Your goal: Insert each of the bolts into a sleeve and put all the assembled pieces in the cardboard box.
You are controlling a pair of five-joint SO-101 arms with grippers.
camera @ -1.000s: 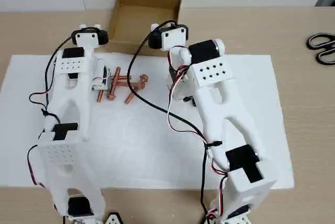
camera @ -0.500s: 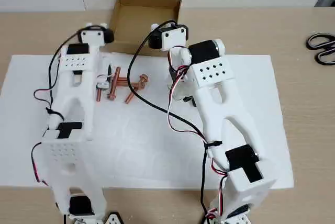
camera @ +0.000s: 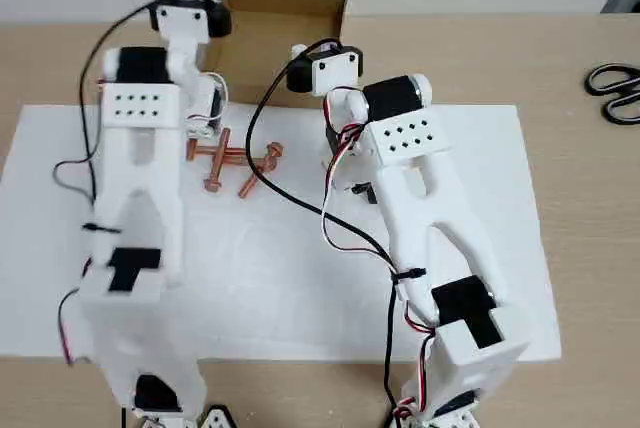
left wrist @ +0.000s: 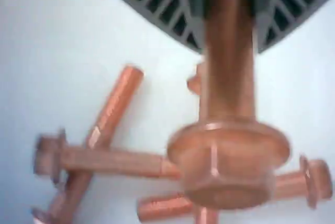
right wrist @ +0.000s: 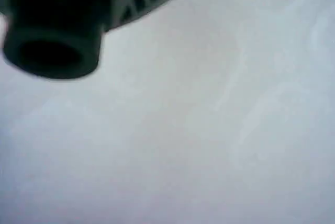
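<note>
As the left hand (left wrist: pixel 229 7) clamps a bolt (left wrist: pixel 229 93) by its shank, the right hand (right wrist: pixel 68 4) grips a sleeve (right wrist: pixel 52 51).

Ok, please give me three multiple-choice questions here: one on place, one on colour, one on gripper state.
1. Where is the open brown cardboard box? A mid-sheet; B just beyond the white paper sheet's far edge; C beside the arms' bases.
2. The loose flanged metal bolts' colour? A copper; B black; C blue.
3. The grippers' state? A both open; B left gripper shut on a copper bolt, right gripper on a black cylindrical sleeve; C both shut on scissors.
B: the box stands past that edge. A: they shine copper. B: each wrist view shows its piece clamped.
</note>
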